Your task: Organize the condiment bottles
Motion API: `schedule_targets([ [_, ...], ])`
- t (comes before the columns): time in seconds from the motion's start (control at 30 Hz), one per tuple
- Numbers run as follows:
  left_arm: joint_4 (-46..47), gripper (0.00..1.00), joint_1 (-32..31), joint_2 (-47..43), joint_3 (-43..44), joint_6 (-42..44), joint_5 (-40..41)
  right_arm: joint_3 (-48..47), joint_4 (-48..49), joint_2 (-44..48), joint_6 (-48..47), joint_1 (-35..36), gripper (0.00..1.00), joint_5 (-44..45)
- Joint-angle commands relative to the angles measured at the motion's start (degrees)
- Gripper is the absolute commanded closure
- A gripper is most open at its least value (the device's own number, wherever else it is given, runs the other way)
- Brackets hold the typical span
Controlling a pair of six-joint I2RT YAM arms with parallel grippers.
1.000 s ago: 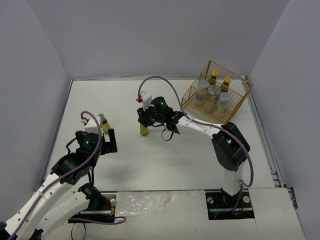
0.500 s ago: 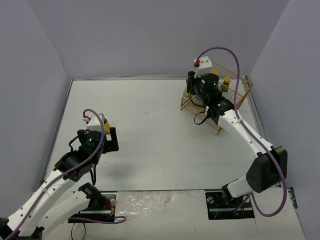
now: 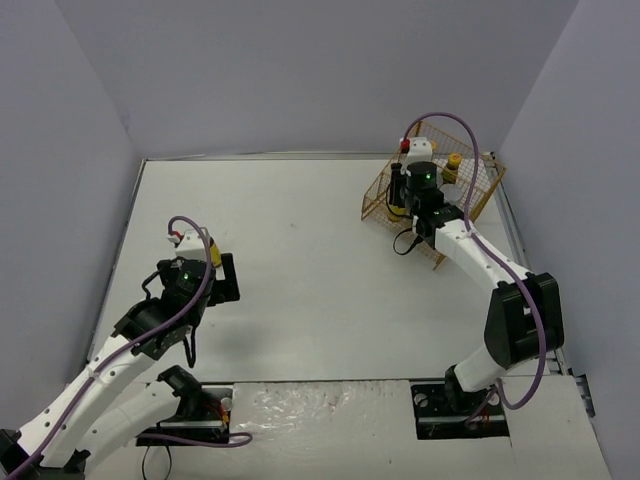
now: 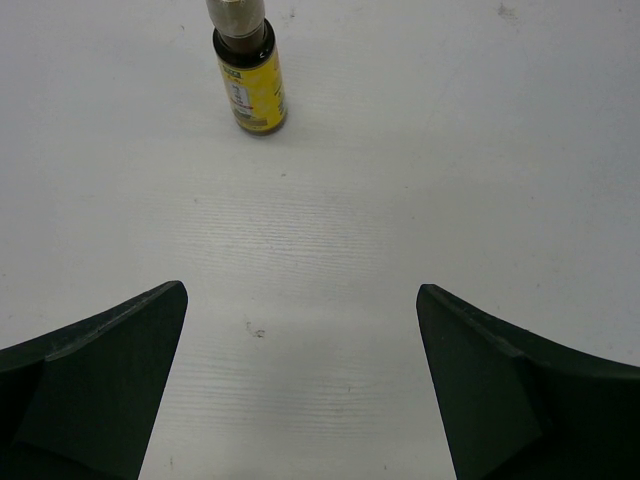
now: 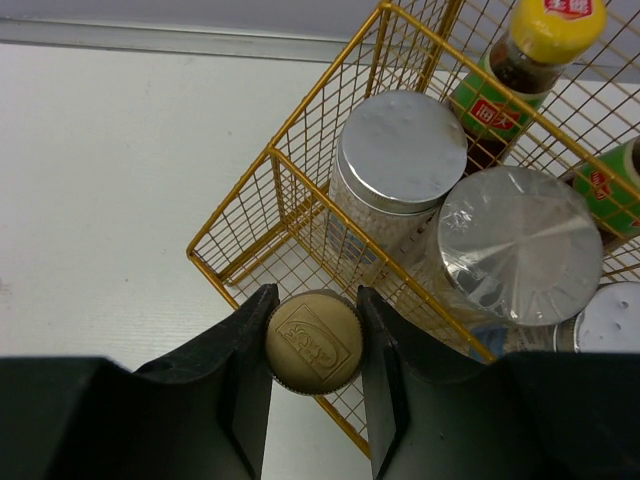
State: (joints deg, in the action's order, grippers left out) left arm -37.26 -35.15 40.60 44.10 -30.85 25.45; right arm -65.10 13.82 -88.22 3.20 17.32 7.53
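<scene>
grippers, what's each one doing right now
Left gripper: open, holding nothing; a yellow-label bottle stands ahead of it.
Right gripper: shut on a gold-capped bottle at the gold wire basket corner.

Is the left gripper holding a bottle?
No, the left gripper is open and empty; the yellow-labelled bottle stands apart ahead of it.

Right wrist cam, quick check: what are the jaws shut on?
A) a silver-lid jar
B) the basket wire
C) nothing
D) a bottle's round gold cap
D: the right gripper has its jaws pressed on either side of a bottle, holding it by its round gold cap at the near corner of the wire basket.
</scene>
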Motion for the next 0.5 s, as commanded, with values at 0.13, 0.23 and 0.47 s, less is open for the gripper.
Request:
schedule_targets([
  [0.13,2.9,0.03,0.8,2.57,0.94,-3.36,2.55,1.06,15.24,-4.07,2.14,-0.06,1.0,-0.74],
  [0.23,4.17,0.03,1.39,3.36,0.62,-3.61,2.37,-0.21,15.65,-6.17,2.79,-0.07,0.96,-1.18],
  [0.47,6.79,0.03,4.78,5.92,1.13,-3.45,0.69,-0.35,14.28,-6.85,3.84,-0.01,0.64,-0.58],
])
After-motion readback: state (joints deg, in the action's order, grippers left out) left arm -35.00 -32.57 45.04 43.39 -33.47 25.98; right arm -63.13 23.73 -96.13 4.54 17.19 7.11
